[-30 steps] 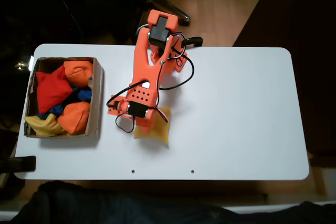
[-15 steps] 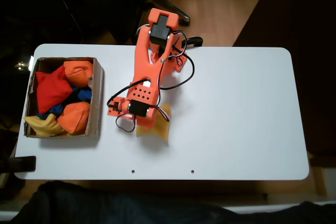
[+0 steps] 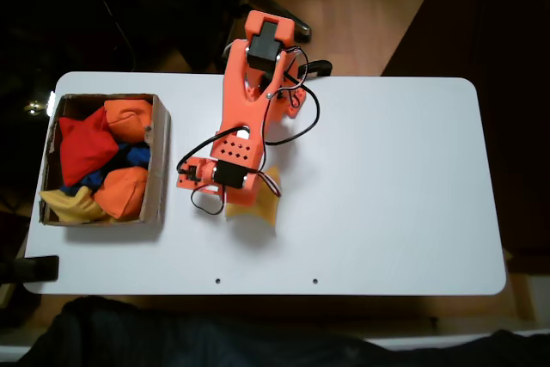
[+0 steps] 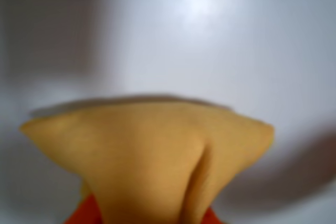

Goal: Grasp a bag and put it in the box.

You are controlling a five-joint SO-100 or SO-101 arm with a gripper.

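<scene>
— One bag concerns you at this moment: mustard yellow, lying under the tip of the orange arm in the fixed view, near the middle of the white tabletop.

— And the claw?

— You see its housing from above, with the bag poking out below and to the right of it. In the wrist view the bag is bunched into a peak with a deep fold, its corners flaring to either side, and orange parts show at the bottom edge on both sides of the pinched cloth. Judge from this that the claw is closed on the bag. Whether the bag has left the tabletop you cannot tell.

— Which way does the box lie from there?

— To the left in the fixed view, just beside the arm's wrist, with a strip of bare tabletop between. Its long axis runs from the far side of the tabletop to the near side, so you approach it across its right-hand long wall.

— What is inside?

— Red, orange, blue and yellow bags, nearly filling it. The carry is a short swing to the left, and you must clear the wall first.
</scene>
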